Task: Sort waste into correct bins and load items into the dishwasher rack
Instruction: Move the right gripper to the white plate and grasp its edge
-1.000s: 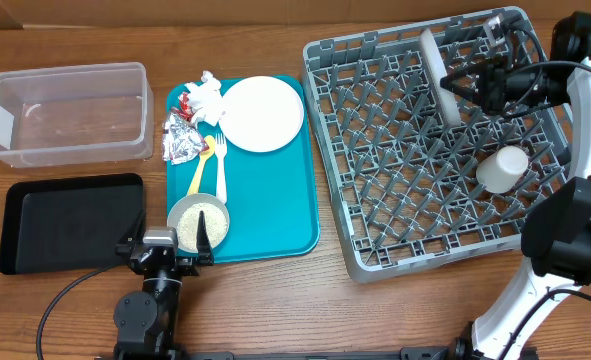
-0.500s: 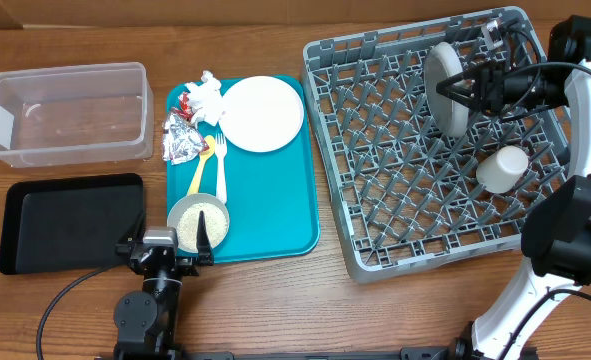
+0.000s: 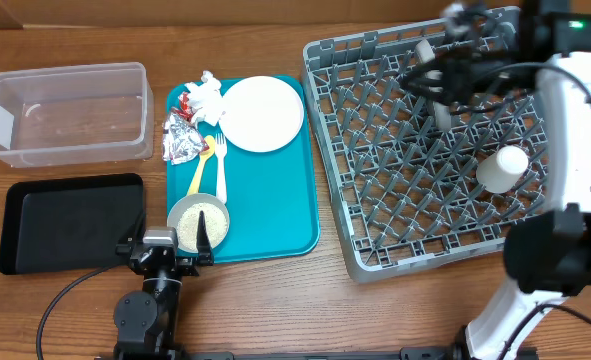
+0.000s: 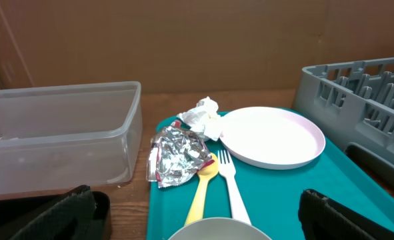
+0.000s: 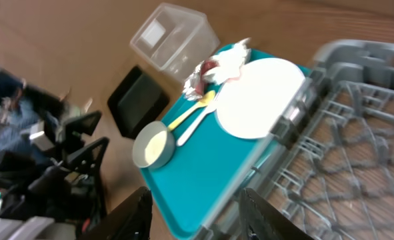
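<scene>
My right gripper (image 3: 415, 76) hangs open and empty over the far side of the grey dishwasher rack (image 3: 375, 235). The pale grey plate (image 3: 442, 112) stands on edge in the rack just behind the gripper. The small white cup (image 3: 502, 168) lies in the rack. On the teal tray (image 3: 275, 200) are the white plate (image 3: 262, 113), the napkin (image 3: 207, 92), foil wrappers (image 3: 182, 140), the yellow spoon (image 3: 201, 165), the white fork (image 3: 220, 165) and the small bowl of rice grains (image 3: 198, 220). My left gripper (image 4: 203, 215) is open, held well above the table at the tray's near edge, with its right finger over the bowl (image 4: 220, 230).
The clear tub (image 3: 65, 112) stands at the far left, with nothing seen in it. The black bin tray (image 3: 70, 220) lies in front of it, beside my left gripper. The right wrist view looks down over the rack's rim (image 5: 357, 133) at the teal tray (image 5: 203, 173).
My right gripper has let go of the grey plate, which now stands in the rack, and has swung up and left. The left arm has not moved.
</scene>
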You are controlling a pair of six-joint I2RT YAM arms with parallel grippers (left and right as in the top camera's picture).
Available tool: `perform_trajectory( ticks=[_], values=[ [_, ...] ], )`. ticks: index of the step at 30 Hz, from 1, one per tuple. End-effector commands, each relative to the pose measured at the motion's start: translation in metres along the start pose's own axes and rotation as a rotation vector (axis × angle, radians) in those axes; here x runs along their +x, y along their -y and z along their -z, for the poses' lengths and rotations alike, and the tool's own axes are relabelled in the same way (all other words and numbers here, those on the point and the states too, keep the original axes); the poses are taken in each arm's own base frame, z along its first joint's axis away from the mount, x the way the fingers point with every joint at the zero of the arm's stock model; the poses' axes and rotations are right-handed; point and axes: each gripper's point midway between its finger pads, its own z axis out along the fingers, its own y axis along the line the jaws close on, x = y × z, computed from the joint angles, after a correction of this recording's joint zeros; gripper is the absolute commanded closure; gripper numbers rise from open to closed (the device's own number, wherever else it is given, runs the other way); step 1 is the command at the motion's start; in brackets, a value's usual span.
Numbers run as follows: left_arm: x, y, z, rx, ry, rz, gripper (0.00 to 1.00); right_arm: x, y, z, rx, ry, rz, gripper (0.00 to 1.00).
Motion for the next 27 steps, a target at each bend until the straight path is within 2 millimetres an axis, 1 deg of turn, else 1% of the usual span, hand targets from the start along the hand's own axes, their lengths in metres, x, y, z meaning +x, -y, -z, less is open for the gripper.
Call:
perform_trajectory(
  ticks=[1,2,4,7,9,10,13,16,17,19,22,23,26,27],
  values=[
    [-0.001,0.0,0.0,0.001,0.007,-0.009,0.0,-0.005,-0.017,-0.03,0.159,-0.105,-0.108,0.55],
    [-0.001,0.0,0.0,0.001,0.006,-0.008,0.0,-0.003,-0.014,-0.045,0.229,-0.141,-0.138,0.55],
    [-0.001,0.0,0.0,0.001,0.006,-0.008,0.0,-0.001,-0.018,-0.072,0.313,-0.189,-0.123,0.55],
    [-0.001,0.0,0.0,0.001,0.007,-0.008,0.0,0.003,-0.029,-0.113,0.389,-0.259,0.006,0.55],
    [-0.001,0.0,0.0,0.001,0.006,-0.008,0.0,0.01,-0.028,-0.139,0.453,-0.309,0.074,0.56],
    [-0.001,0.0,0.0,0.001,0.007,-0.009,0.0,0.014,-0.028,-0.148,0.463,-0.332,0.103,0.56],
    [-0.001,0.0,0.0,0.001,0.007,-0.008,0.0,0.032,-0.023,-0.186,0.435,-0.427,0.231,0.56],
    [-0.001,0.0,0.0,0.001,0.006,-0.008,0.0,0.046,-0.009,-0.216,0.395,-0.479,0.312,0.55],
    [-0.001,0.0,0.0,0.001,0.006,-0.009,0.0,0.049,-0.005,-0.222,0.388,-0.489,0.325,0.55],
    [-0.001,0.0,0.0,0.001,0.006,-0.008,0.0,0.057,0.009,-0.239,0.383,-0.501,0.336,0.55],
    [-0.001,0.0,0.0,0.001,0.007,-0.008,0.0,0.065,0.027,-0.258,0.383,-0.503,0.334,0.55],
    [-0.001,0.0,0.0,0.001,0.006,-0.008,0.0,0.069,0.036,-0.268,0.383,-0.502,0.335,0.55],
    [-0.001,0.0,0.0,0.001,0.007,-0.008,0.0,0.073,0.044,-0.278,0.38,-0.501,0.338,0.54],
    [-0.001,0.0,0.0,0.001,0.007,-0.008,0.0,0.074,0.043,-0.281,0.367,-0.501,0.359,0.53]
  ],
)
